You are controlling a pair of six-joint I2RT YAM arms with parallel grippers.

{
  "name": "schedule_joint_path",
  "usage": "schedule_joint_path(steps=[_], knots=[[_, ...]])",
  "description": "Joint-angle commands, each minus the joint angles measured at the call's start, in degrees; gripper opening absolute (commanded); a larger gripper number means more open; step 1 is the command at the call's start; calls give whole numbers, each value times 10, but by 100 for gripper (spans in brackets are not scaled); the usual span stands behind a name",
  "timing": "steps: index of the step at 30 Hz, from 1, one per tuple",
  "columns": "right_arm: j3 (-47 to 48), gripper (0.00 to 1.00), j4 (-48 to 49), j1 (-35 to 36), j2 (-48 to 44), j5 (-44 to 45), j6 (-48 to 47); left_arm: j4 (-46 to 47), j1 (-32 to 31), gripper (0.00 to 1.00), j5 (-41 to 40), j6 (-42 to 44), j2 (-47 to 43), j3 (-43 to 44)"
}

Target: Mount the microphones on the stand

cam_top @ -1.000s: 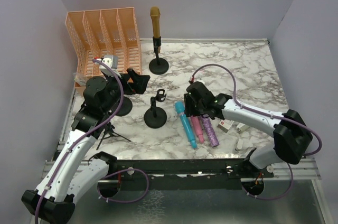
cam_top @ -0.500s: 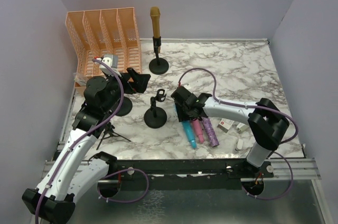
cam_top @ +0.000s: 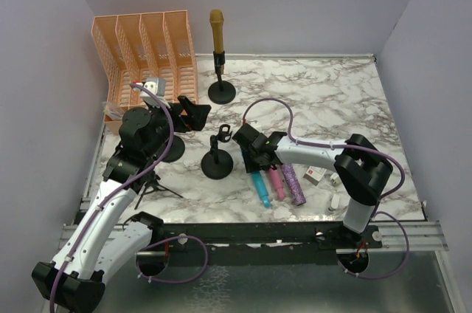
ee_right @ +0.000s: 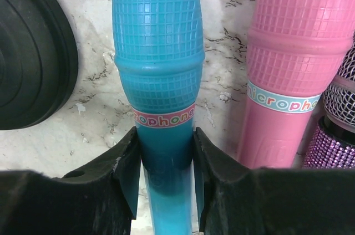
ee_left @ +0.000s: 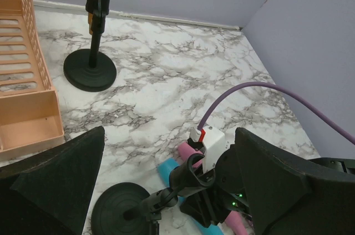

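Note:
A blue microphone (ee_right: 158, 52) lies flat on the marble, and my right gripper (ee_right: 166, 135) is shut on its handle just below the label, both pads touching. Beside it lie the pink microphone (ee_right: 288, 63) and the glittery purple one (ee_right: 338, 129). From above, the right gripper (cam_top: 254, 158) covers the blue microphone's (cam_top: 259, 186) head end. An empty black stand (cam_top: 217, 162) with its clip (ee_left: 191, 171) stands just left of them. The gold microphone (cam_top: 216, 29) sits upright in the far stand (cam_top: 221, 91). My left gripper (cam_top: 193, 114) hangs open above the table, holding nothing.
An orange file organizer (cam_top: 144, 51) fills the far left corner. Another black stand base (cam_top: 171, 150) and a small tripod (cam_top: 155, 187) sit under the left arm. Small white-and-red boxes (cam_top: 317, 175) lie right of the microphones. Purple walls surround the table.
My right gripper has come down and a little left onto the blue microphone, and its jaws have narrowed onto the handle. The left arm has stayed still.

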Motion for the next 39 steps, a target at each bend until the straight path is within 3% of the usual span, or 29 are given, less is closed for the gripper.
schedule_joint_path(steps=[1,9,17,25,32,36,39], knots=[[10,18,-8,4,17,25,13,6,-1,99,16,-9,0,-1],[-47,13,74,3,-154,86,35,1,-1,99,69,-16,8,35],[-74,14,144,-1,-326,191,62,38,-16,99,184,-41,54,62],[-101,14,314,-1,-442,141,69,121,-121,99,243,-54,103,54],[-121,15,410,-1,-477,61,59,189,-157,98,282,-78,129,32],[-137,16,454,-1,-484,26,69,220,-171,92,294,-92,143,27],[-146,17,473,0,-485,13,74,219,-178,73,294,-82,159,40]])
